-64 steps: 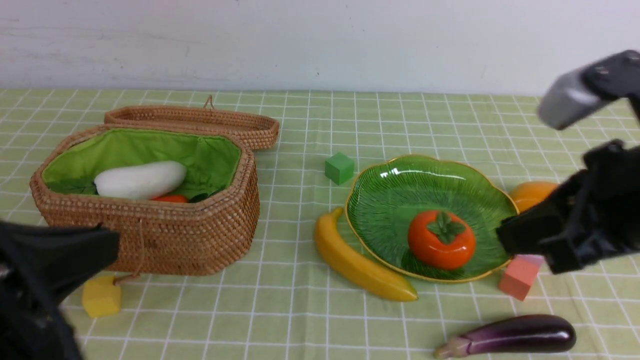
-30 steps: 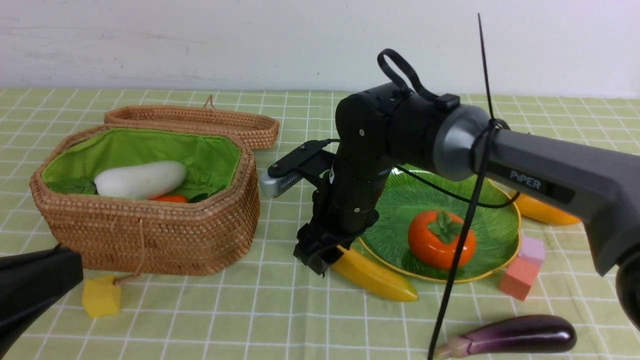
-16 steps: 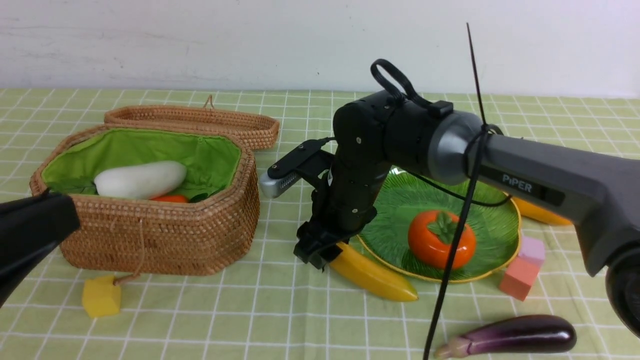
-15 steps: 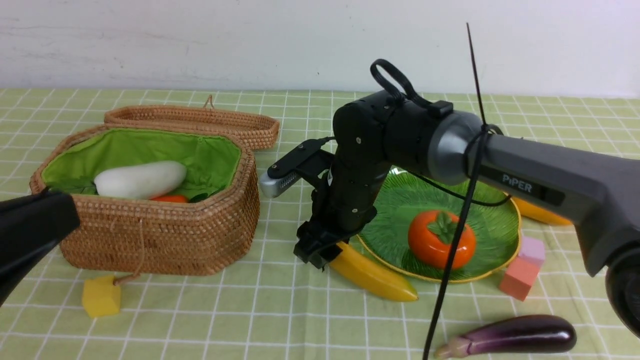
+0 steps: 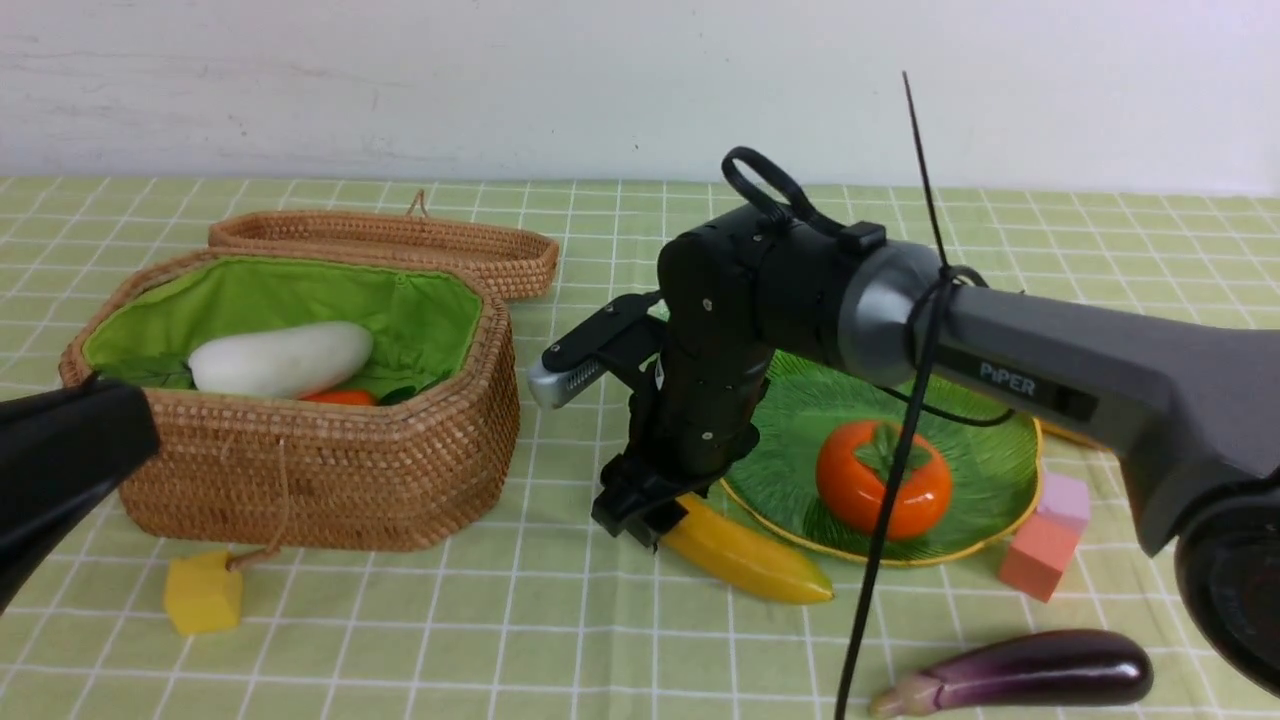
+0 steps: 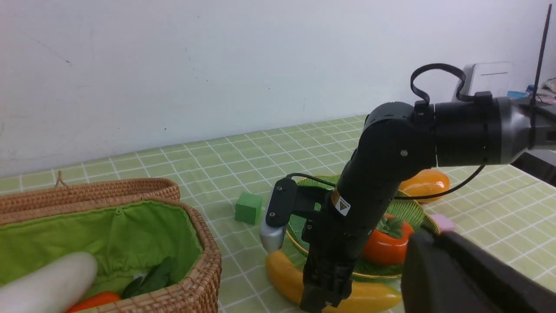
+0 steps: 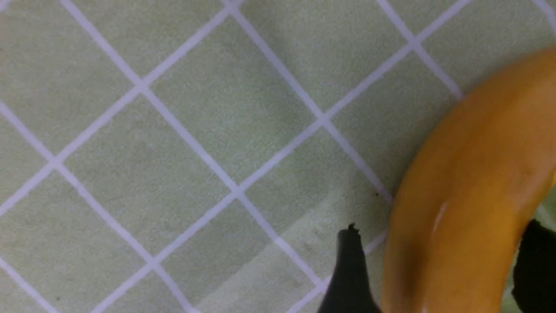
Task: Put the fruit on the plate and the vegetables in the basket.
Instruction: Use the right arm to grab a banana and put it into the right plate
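Three fruits: persimmon (image 5: 884, 478) on the plate (image 5: 965, 470), mango (image 6: 425, 184) behind, banana (image 5: 745, 555) beside its rim. Right gripper (image 5: 632, 515) straddles the banana; pinching or not, I cannot tell, left gripper (image 5: 60, 470) neither. Three vegetables: radish (image 5: 280, 358), carrot (image 5: 340, 397) in the basket (image 5: 300, 480), eggplant (image 5: 1030, 672) on the tablecloth (image 5: 600, 640).

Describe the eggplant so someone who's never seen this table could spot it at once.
Find the green leaf-shaped plate on the right, then come toward the camera past the salmon cube. The eggplant lies there alone: long, glossy and dark purple, unlike the yellow banana beside the plate.
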